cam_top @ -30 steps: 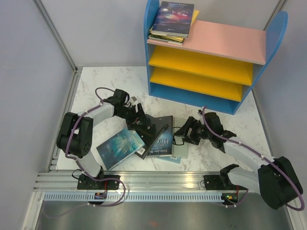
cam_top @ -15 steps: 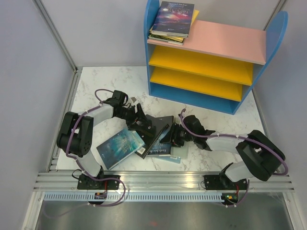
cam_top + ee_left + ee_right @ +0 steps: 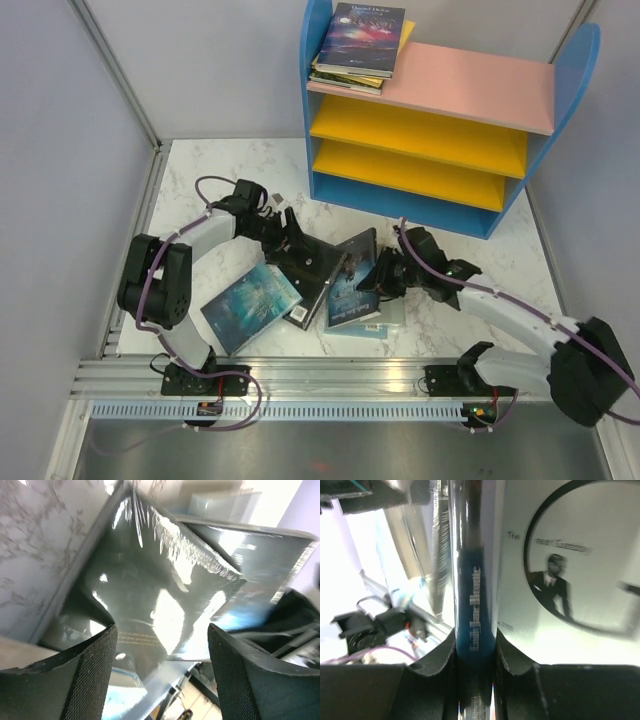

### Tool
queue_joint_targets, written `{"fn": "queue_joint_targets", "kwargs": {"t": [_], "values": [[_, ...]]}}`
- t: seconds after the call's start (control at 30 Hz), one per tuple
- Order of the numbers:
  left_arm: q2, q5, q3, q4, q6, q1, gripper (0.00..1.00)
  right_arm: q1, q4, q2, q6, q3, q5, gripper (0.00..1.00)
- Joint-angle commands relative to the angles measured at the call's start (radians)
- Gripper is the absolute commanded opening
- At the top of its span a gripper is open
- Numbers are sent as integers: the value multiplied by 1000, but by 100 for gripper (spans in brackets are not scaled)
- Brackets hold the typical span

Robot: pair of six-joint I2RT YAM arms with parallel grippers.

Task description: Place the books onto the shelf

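So the blue book is tipped up on edge on the tabletop, in front of the shelf. The right gripper is pinched shut on its spine, and the wrist view shows the fingers tight on either side. Right beside it is the black book, with the left gripper over it, jaws wide and gripping nothing. The teal book and pale book lie nearby, and a stack already sits on the shelf's pink top. Looks like the pick-up step for this one. Next move, I'd guess: lift it clear of its neighbours and carry it to the shelf without the thin book slipping.
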Motion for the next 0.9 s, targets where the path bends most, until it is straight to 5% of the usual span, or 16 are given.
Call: {"fn": "queue_joint_targets", "kwargs": {"t": [0.0,0.27,0.6,0.7,0.87], "values": [[-36,-43,85,-35,29,12,77,-78,-367,-193,-160,197,153,0],[-64,-46,183,-63,-2,18,77,-99,-628,-141,-292,763,208,0],[-142,-54,152,-81,-11,18,77,-208,-708,337,-288,1778,116,0],[-167,-58,134,-84,-19,18,77,-279,-608,461,-213,1914,17,0],[-199,-62,102,-84,-28,18,77,-403,-244,538,60,1842,-98,0]]}}
